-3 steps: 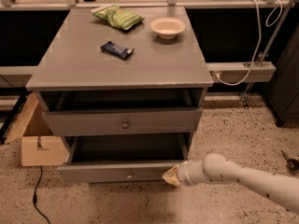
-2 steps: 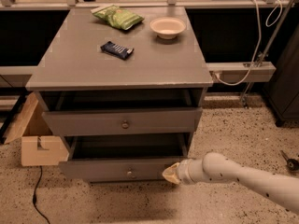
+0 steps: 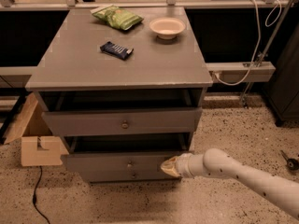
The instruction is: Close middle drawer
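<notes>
The middle drawer (image 3: 100, 163) is a low grey front with a small pale knob (image 3: 130, 163), under the taller top drawer (image 3: 93, 122) with its dark knob. It stands out a little from the cabinet, with a dark gap above it. My gripper (image 3: 169, 167), at the end of the white arm (image 3: 233, 171) coming in from the lower right, touches the right end of the middle drawer's front.
The top drawer is also pulled out a little. On the cabinet top (image 3: 154, 64) lie a green chip bag (image 3: 117, 17), a dark snack bar (image 3: 116, 50) and a pale bowl (image 3: 167, 27). A cardboard box (image 3: 35, 136) stands on the floor at the left, with a black cable (image 3: 35, 195) near it.
The middle drawer has slid inward toward the cabinet. My gripper has moved with it, staying against its right end.
</notes>
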`<state>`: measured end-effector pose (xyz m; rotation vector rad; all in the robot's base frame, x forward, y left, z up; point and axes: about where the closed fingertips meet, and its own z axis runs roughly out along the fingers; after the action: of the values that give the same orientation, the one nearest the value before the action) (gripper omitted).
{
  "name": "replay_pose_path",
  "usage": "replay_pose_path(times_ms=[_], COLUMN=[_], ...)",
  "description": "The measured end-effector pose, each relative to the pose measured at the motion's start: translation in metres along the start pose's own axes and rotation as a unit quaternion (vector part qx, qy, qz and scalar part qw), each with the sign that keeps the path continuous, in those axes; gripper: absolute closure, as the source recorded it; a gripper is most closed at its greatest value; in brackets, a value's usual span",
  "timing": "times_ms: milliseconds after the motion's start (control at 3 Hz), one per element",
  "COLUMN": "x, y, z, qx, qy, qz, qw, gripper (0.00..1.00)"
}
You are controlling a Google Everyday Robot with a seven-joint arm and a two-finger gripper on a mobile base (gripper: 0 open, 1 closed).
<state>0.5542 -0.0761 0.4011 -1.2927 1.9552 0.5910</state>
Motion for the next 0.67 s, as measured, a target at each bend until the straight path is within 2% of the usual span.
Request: replay_pose_path(times_ms=[333,667], x=[-0.0183,-0.0202], y=[-0.0290,-0.0323], z=[0.0176,0.0200], qx=[0.003,0.004], qy=[-0.025,-0.028], qz=[-0.028,-0.031], qw=[0.9993,0.9991], gripper=[1.00,1.00])
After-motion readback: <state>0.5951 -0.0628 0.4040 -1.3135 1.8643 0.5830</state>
